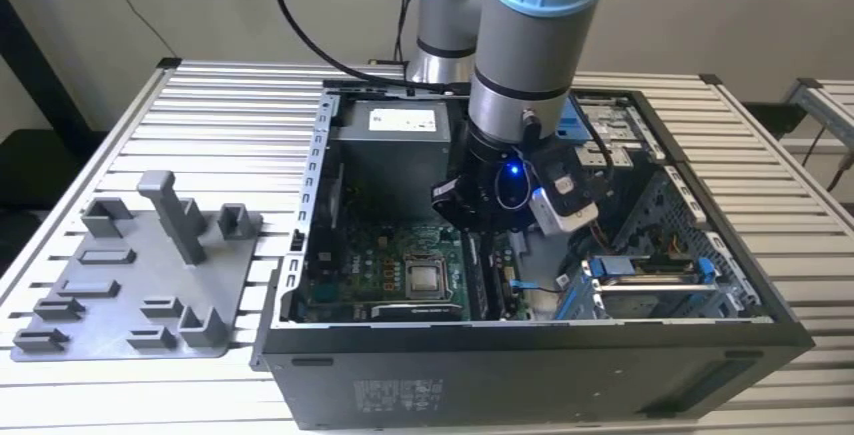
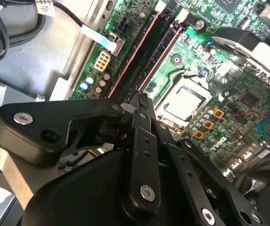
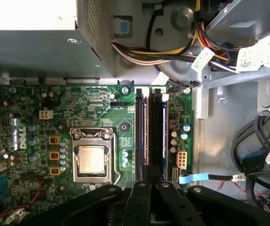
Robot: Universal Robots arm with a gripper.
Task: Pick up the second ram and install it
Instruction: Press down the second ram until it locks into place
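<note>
Hand (image 3: 146, 186) sits over the motherboard (image 3: 102, 108) slots, gripper shut; exterior view adds grey tray (image 1: 134, 275) beside the case

No print is legible on the power supply label (image 1: 404, 120).

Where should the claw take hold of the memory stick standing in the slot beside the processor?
Pinch the second ram across its two flat faces at the upper long edge, coming straight down: it stands on edge, thin, with a slot alongside.
</note>
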